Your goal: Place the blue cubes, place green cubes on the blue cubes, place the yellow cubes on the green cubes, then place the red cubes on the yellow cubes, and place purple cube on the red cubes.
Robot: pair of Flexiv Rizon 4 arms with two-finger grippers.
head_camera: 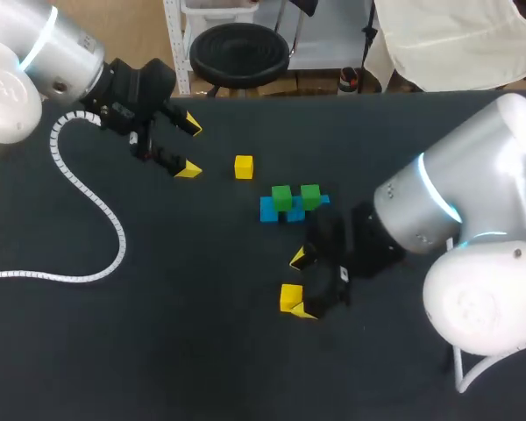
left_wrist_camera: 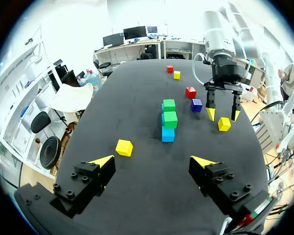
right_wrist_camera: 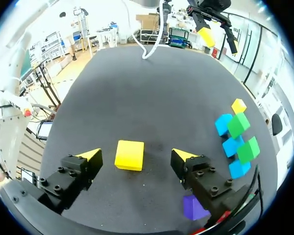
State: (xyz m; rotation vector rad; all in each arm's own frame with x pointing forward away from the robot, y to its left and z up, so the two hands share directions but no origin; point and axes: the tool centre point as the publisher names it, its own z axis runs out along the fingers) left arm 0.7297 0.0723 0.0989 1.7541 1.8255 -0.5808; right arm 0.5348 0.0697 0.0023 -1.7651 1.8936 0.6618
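On the head view, the blue cubes [head_camera: 270, 211] sit mid-counter [head_camera: 158, 333] with two green cubes [head_camera: 295, 196] on top of them, so I judge the yellow layer to be the step in hand. My right claw [head_camera: 301, 282] hangs low just in front of that stack, spread wide, with a yellow cube [head_camera: 289, 296] close against one fingertip. My left claw [head_camera: 189, 147] is well off to the side, also wide and holding nothing, with a second yellow cube [head_camera: 244, 167] just beside it.

The left wrist view shows that second yellow cube [left_wrist_camera: 124, 147] lying just ahead of one of its fingers, not between them. Beyond the blue-and-green row, a red cube [left_wrist_camera: 190, 91] and the purple cube [left_wrist_camera: 196, 105] wait untouched near my right claw [left_wrist_camera: 223, 113].

From the right wrist view, the yellow cube [right_wrist_camera: 129, 154] lies square between the spread fingers with a gap showing on either side, so nothing is gripped yet. The green cubes [right_wrist_camera: 243, 137] are off to one side, close together.

As I read it, the next move is to pinch this cube evenly, lift it straight up and set it on a green top. The stack is tight, so I would come down gently to avoid nudging the greens off the blues.
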